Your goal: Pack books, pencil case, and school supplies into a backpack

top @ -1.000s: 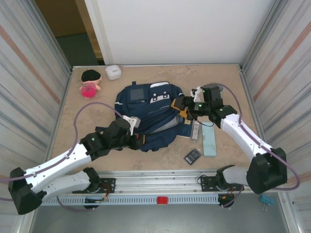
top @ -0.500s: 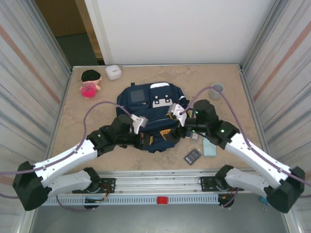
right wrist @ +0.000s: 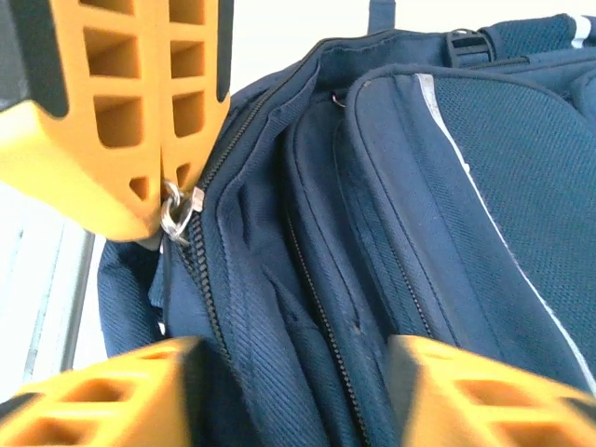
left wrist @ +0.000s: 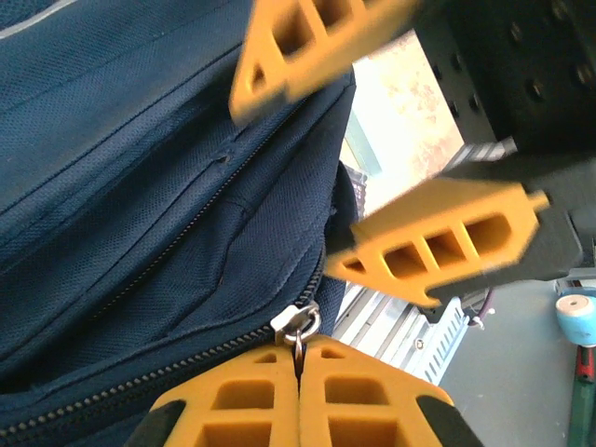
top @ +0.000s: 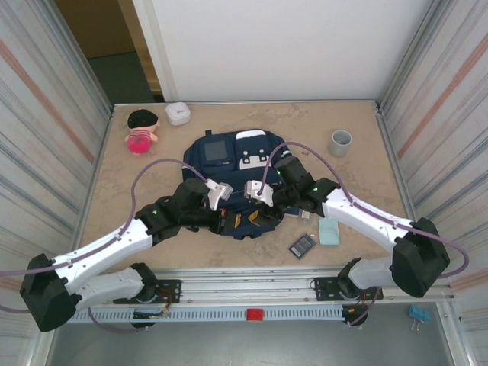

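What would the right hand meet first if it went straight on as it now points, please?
Most likely the large navy blue fabric backpack: its dark folds lie just ahead of the right hand's open fingers, though depth is unclear.

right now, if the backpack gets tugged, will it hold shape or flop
Probably floppy: the backpack creases in soft folds. Likely bunches rather than slides whole, though the left gripper, shut on the zip pull, may anchor it.
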`<state>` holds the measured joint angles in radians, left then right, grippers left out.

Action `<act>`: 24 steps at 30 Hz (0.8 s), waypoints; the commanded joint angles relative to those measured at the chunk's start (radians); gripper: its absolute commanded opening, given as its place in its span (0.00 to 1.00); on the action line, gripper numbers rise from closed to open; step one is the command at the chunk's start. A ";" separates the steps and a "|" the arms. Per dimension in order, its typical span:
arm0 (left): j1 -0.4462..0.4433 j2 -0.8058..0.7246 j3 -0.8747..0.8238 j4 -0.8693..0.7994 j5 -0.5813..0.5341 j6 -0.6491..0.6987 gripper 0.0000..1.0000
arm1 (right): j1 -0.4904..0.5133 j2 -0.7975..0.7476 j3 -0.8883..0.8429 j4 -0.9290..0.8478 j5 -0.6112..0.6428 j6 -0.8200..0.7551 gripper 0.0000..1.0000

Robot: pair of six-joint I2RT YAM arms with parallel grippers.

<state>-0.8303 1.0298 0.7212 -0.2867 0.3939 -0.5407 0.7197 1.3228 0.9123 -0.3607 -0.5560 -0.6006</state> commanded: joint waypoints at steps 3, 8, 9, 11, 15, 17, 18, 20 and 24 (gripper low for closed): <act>0.026 -0.013 0.077 -0.116 -0.071 0.090 0.00 | -0.017 -0.020 0.046 -0.057 0.013 -0.095 0.00; 0.121 -0.036 0.088 -0.290 -0.186 0.128 0.00 | -0.082 -0.122 0.045 -0.158 -0.054 -0.204 0.00; 0.144 -0.038 0.084 -0.312 -0.197 0.134 0.00 | -0.094 -0.136 0.044 -0.175 -0.065 -0.228 0.00; 0.204 -0.039 0.074 -0.342 -0.207 0.142 0.00 | -0.116 -0.159 0.050 -0.202 -0.084 -0.264 0.00; 0.280 -0.022 0.054 -0.337 -0.221 0.172 0.00 | -0.146 -0.184 0.084 -0.248 -0.137 -0.304 0.00; 0.307 0.000 0.051 -0.326 -0.264 0.177 0.00 | -0.156 -0.197 0.099 -0.260 -0.171 -0.316 0.00; 0.320 0.011 0.051 -0.324 -0.282 0.179 0.00 | -0.162 -0.203 0.103 -0.265 -0.185 -0.320 0.00; 0.352 0.042 0.052 -0.315 -0.329 0.170 0.00 | -0.170 -0.213 0.114 -0.278 -0.209 -0.336 0.00; 0.419 0.101 0.034 -0.243 -0.372 0.163 0.00 | -0.176 -0.214 0.138 -0.311 -0.224 -0.348 0.00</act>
<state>-0.4519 1.1034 0.7742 -0.5659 0.1280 -0.3882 0.5522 1.1435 0.9936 -0.6262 -0.6956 -0.9077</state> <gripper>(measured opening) 0.051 0.066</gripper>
